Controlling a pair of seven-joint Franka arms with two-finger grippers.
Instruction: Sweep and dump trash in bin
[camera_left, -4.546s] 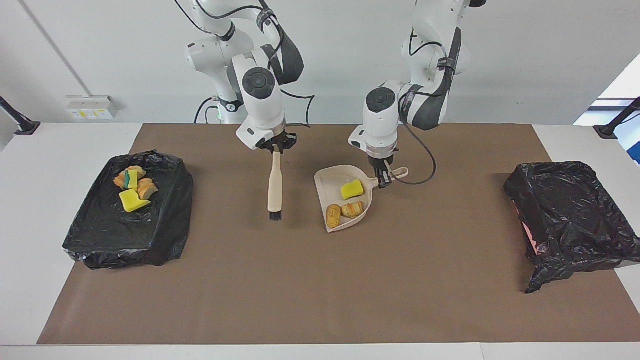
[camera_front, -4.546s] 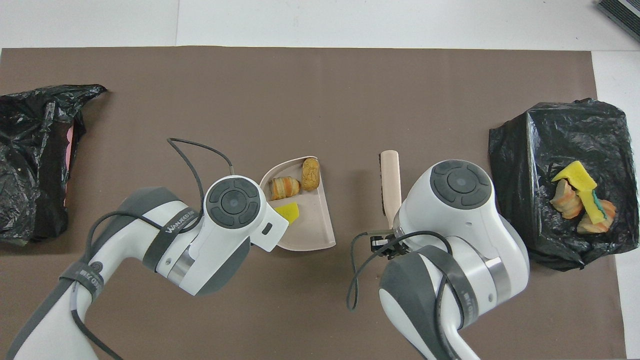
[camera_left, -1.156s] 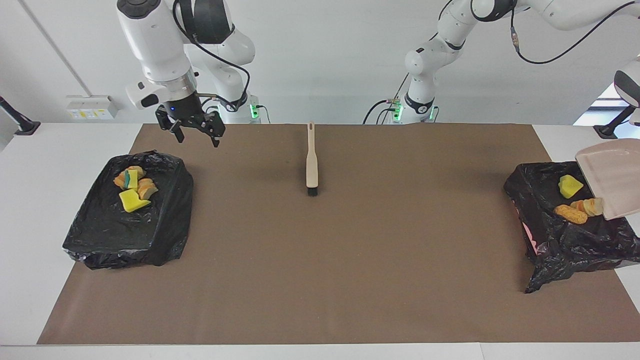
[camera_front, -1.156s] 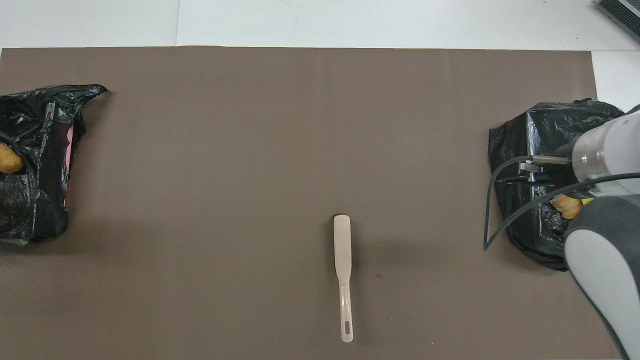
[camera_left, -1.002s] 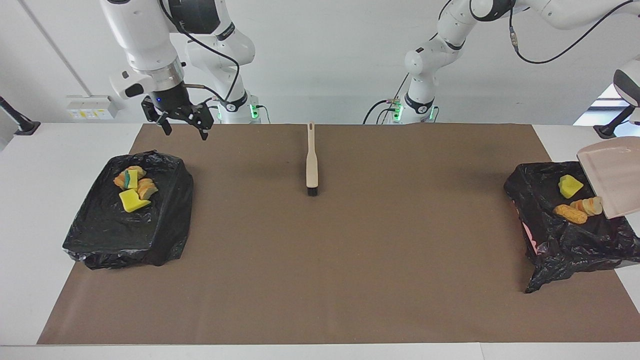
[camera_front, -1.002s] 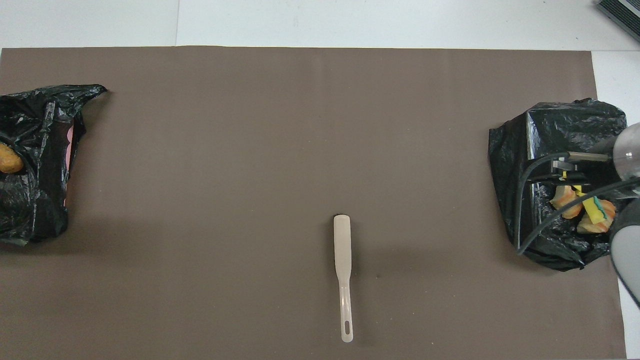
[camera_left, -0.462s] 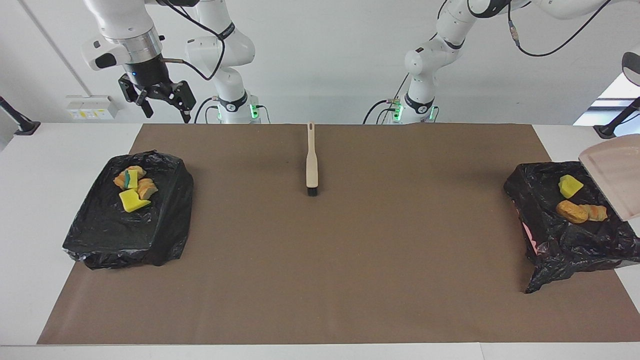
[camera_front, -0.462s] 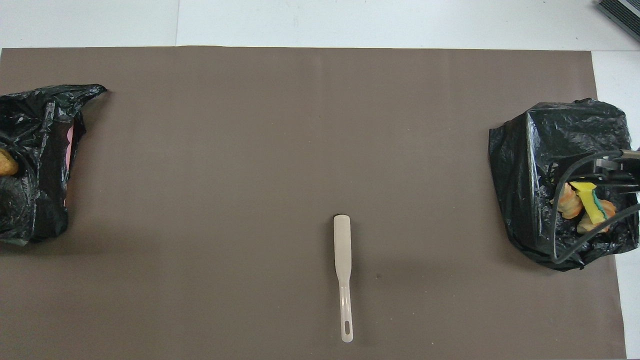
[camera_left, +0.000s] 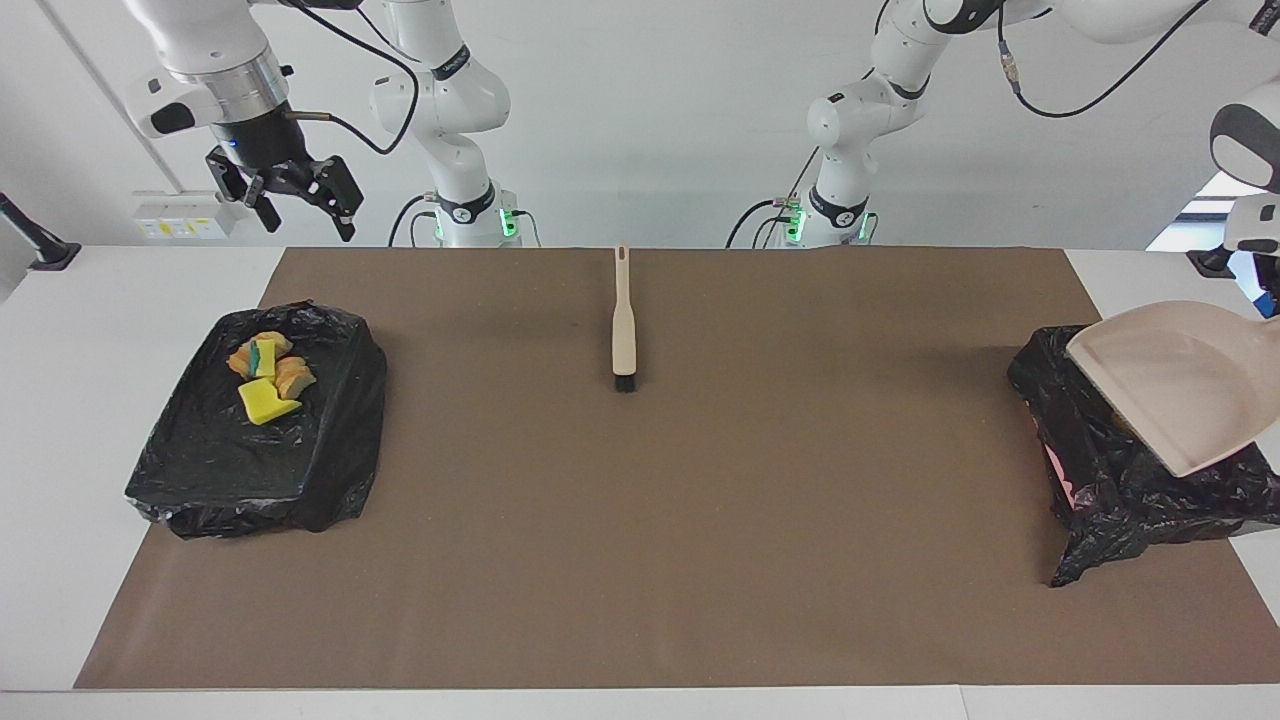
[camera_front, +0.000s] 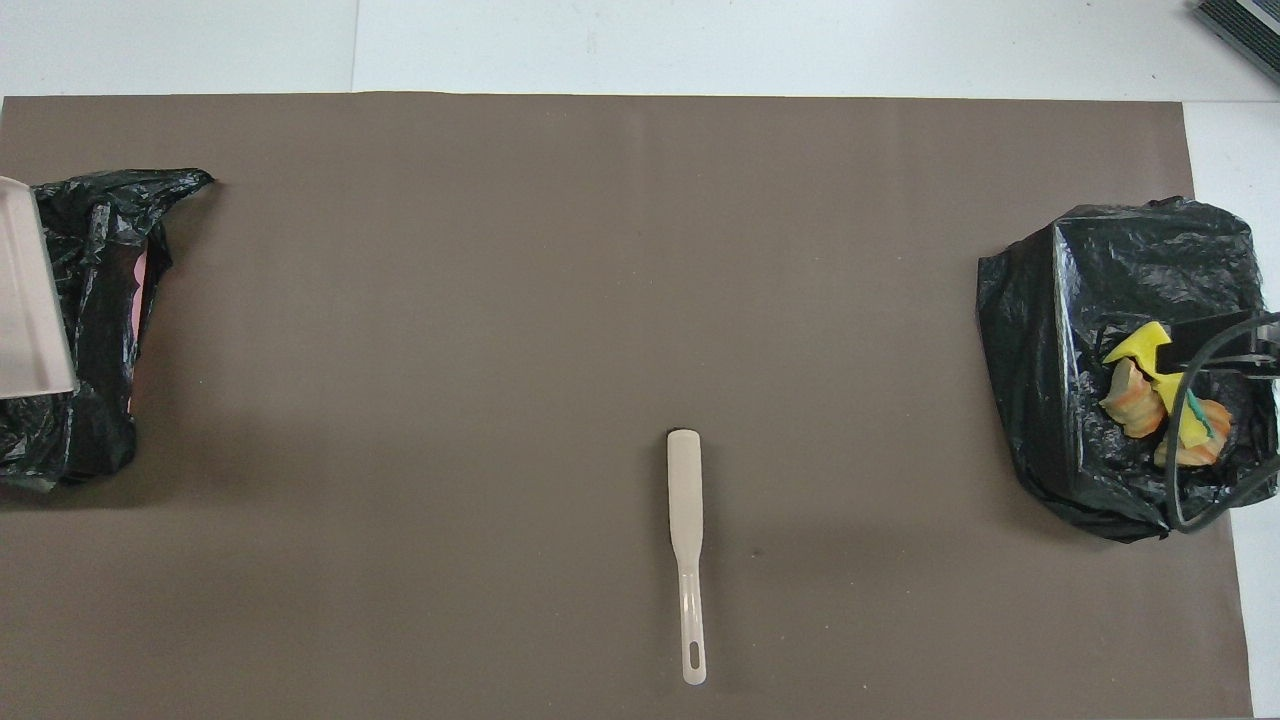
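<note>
Your brush (camera_left: 623, 320) lies loose by the counter's (camera_left: 700, 560) robot-side edge, midway along. The right end effector (camera_left: 295, 205) has lifted away, fingers spread and empty, above that edge near the right arm's bin (camera_left: 300, 470), where four trash scraps (camera_left: 265, 375) sit. At the left arm's end, the left end effector (camera_left: 1268, 295), clamped on the dustpan (camera_left: 1170, 390), has swung it back over its bin (camera_left: 1100, 470), hiding the scraps tipped in there. This dump looks finished.

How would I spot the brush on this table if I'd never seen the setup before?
Start with the big brown mat covering the table, which has a black-bagged bin at each end. Midway between them, near the robots' edge, lies the brush, alone and flat on the mat. It is a slim beige stick with a short black bristle tip, its handle pointing toward the robots.
</note>
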